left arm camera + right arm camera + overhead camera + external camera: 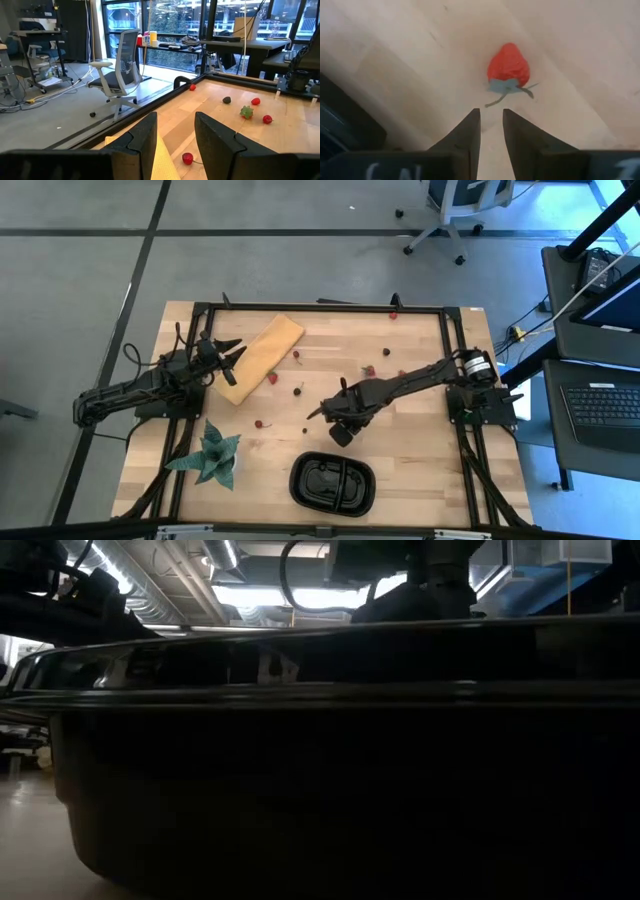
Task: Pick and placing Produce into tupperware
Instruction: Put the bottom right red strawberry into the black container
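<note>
Wooden table (420, 450) boards hold everything here. Over at 9 o'clock the left gripper (232, 356) waits above the near end of a tan cloth (262, 357), its two dark fingers (142, 145) a little apart with nothing between them. Below it, at about 7 o'clock, sits a green spiky plant (212, 455). Tiny red fruits lie loose across the middle, one strawberry (272, 378) just beside the cloth and more berries (370, 370) toward 1 o'clock. Right of the middle, the right gripper (318, 412) points down above the wood. In its wrist view the fingertips (470, 131) stand close together with only a thin gap, and a red strawberry with a green stem (508, 67) lies just past them, not held. Whether the tips touch the stem I cannot tell. The black tupperware tray (300, 483) sits at 6 o'clock, near the table's front edge, apart from both grippers. Its dark wall fills the low view.
</note>
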You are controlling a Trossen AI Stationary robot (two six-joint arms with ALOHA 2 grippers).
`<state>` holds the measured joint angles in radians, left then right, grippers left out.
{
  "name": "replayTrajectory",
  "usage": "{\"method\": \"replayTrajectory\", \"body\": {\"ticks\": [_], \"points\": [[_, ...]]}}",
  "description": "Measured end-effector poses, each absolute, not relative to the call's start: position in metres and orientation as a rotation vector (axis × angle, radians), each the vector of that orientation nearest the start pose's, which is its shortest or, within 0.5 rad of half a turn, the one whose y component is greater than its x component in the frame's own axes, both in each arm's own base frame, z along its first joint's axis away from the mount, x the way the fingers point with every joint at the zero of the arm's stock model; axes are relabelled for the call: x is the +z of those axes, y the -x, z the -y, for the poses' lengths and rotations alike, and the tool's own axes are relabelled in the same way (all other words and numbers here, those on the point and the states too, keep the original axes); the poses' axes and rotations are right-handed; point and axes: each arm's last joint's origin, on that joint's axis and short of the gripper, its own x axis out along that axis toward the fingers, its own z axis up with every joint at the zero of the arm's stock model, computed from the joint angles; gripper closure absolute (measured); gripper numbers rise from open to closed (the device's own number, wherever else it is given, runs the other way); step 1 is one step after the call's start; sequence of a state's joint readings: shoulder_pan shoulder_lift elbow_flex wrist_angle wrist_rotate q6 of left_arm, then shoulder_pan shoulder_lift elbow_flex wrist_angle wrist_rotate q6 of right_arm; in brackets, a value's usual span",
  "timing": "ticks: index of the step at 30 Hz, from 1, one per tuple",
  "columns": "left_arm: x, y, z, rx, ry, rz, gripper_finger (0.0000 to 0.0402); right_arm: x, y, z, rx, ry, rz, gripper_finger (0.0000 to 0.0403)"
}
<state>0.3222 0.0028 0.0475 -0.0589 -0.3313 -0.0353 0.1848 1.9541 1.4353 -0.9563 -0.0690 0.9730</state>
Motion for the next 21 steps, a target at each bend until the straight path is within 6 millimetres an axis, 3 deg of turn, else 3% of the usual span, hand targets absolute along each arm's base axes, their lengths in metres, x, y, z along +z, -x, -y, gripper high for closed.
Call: {"method": "replayTrajectory", "body": {"ticks": [21], "points": [[0.1738,-0.0854,-0.0385,0.654,0.016,-0.009,0.0276,0.1827,-0.3633,-0.0711,-0.628,-0.624,-1.359,0.0318]]}}
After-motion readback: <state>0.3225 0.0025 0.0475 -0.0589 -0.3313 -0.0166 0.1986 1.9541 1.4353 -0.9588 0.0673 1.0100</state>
